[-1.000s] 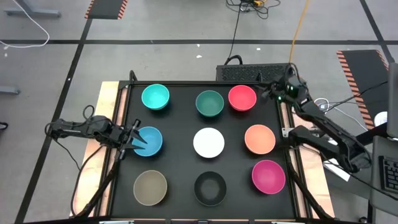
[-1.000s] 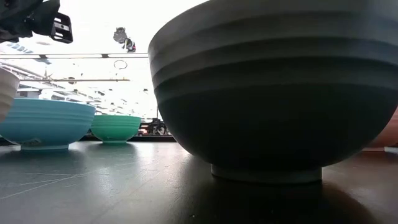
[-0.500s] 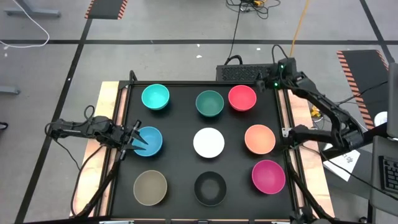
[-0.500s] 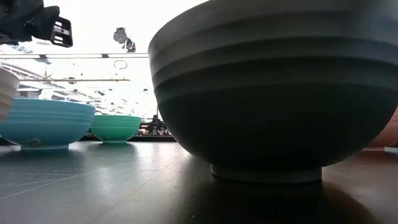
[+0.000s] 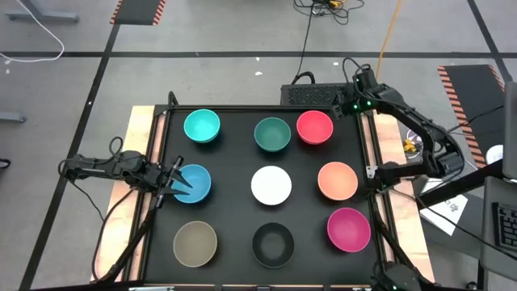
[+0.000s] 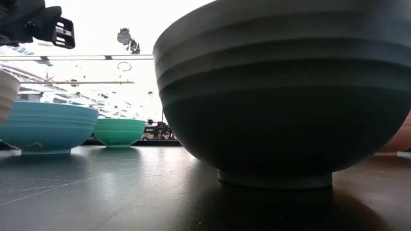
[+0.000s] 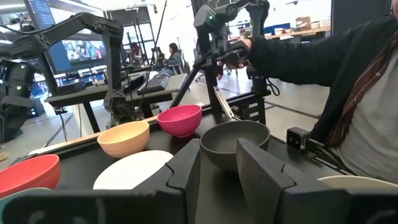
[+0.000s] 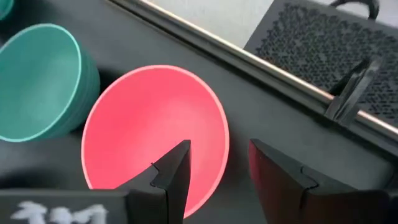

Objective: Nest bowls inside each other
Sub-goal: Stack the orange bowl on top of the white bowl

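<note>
Hovering right gripper (image 8: 214, 165), fingers apart, rim of red-pink bowl (image 8: 149, 124) between the jaws | left gripper (image 5: 174, 183) open at blue bowl (image 5: 196, 183) edge | all nine bowls mouth-up, separate, on black table (image 5: 234, 153) | no readable writing on bowls

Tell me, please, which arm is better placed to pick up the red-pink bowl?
The right. The right gripper hangs open just beside the red-pink bowl, its jaws bracketing the rim in its wrist view. The left gripper sits across the table at the blue bowl.
</note>
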`<state>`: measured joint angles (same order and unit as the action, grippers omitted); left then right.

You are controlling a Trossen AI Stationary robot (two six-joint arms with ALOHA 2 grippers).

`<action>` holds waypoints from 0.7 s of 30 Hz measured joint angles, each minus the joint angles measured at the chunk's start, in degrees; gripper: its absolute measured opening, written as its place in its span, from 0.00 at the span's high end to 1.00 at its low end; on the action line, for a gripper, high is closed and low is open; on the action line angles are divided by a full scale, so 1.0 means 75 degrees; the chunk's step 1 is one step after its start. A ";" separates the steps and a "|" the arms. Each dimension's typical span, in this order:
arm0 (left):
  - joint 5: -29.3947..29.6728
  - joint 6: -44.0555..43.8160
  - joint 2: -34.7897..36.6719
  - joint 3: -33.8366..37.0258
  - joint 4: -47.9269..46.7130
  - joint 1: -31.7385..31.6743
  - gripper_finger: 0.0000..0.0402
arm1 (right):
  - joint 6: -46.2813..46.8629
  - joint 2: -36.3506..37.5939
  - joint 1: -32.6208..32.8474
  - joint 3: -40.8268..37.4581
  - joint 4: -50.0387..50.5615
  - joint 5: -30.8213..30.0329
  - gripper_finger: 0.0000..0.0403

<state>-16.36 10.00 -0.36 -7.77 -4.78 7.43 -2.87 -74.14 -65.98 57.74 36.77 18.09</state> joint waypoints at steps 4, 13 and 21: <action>-0.0001 0.0003 0.0000 0.0000 -0.0005 -0.0002 0.73 | -0.0055 -0.0372 0.0012 0.0216 0.0263 0.0013 0.63; -0.0002 0.0000 0.0000 0.0000 -0.0035 -0.0001 0.73 | -0.0146 -0.1075 0.0106 0.0721 0.0853 0.0000 0.63; -0.0003 -0.0009 0.0000 0.0000 -0.0121 -0.0001 0.73 | -0.0291 -0.1711 0.0271 0.1077 0.1280 -0.0031 0.63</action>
<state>-16.38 9.93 -0.36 -7.77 -5.68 7.42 -5.05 -86.97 -63.94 65.82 46.37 17.85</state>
